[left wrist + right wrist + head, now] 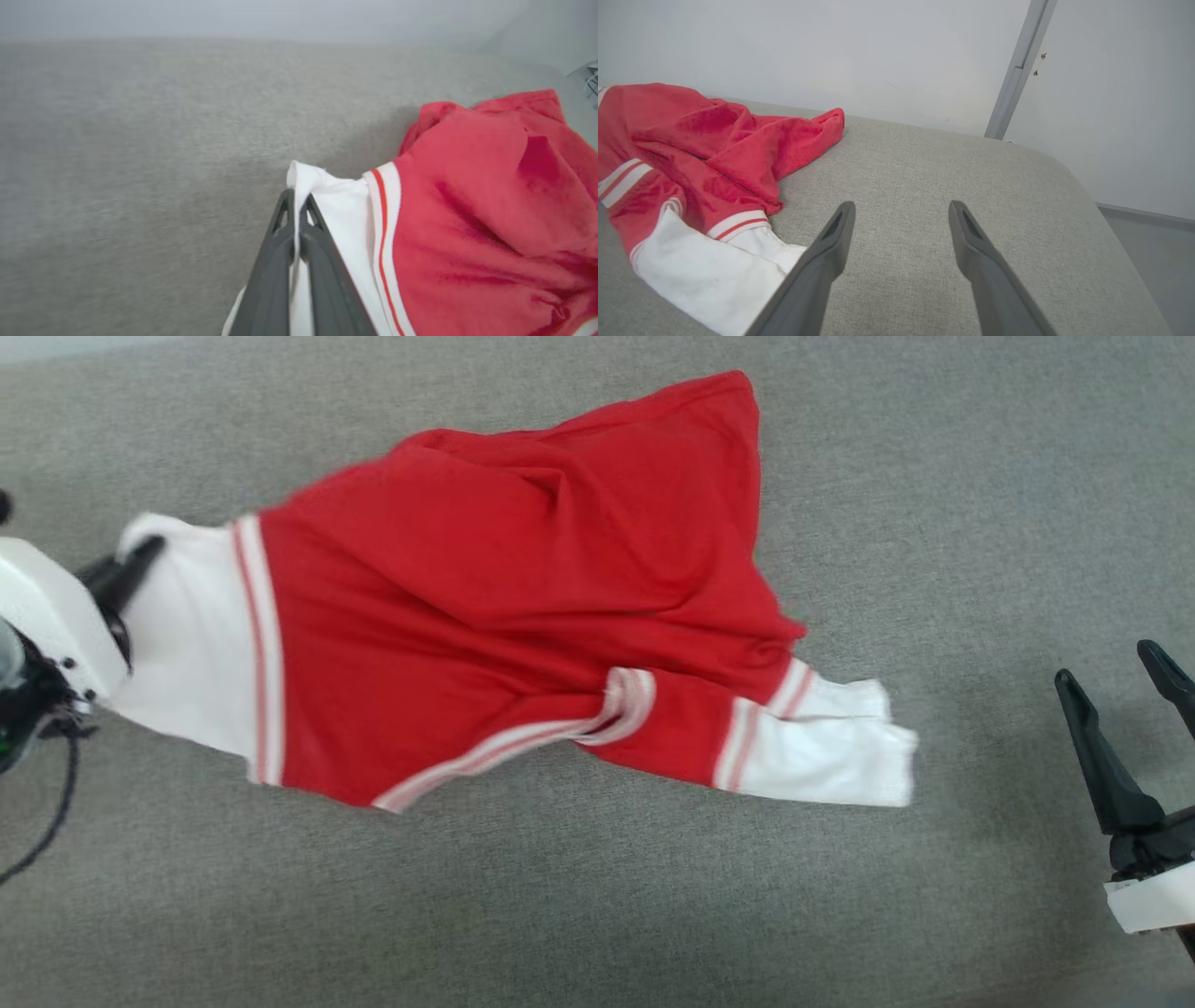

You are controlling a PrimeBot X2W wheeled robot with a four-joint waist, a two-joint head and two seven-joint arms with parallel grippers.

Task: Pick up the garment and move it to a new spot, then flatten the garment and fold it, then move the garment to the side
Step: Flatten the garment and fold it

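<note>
The garment [485, 607] is a red T-shirt with white sleeve ends and striped trim, lying crumpled across the grey surface. My left gripper [140, 555] is at its left end, shut on the white sleeve end [336, 205]; the left wrist view shows both dark fingers [280, 242] pressed together with white cloth pinched between them. The other white sleeve end [831, 756] lies at the right. My right gripper [1116, 663] hovers open to the right of it, apart from the cloth, and its fingers [831, 242] stand wide over bare fabric in the right wrist view.
The grey upholstered surface [597, 915] stretches all around the garment. A pale wall [831, 46] with a grey vertical strip [1017, 70] stands behind it, and the surface's rounded edge [1087, 186] drops off on the right of the right wrist view.
</note>
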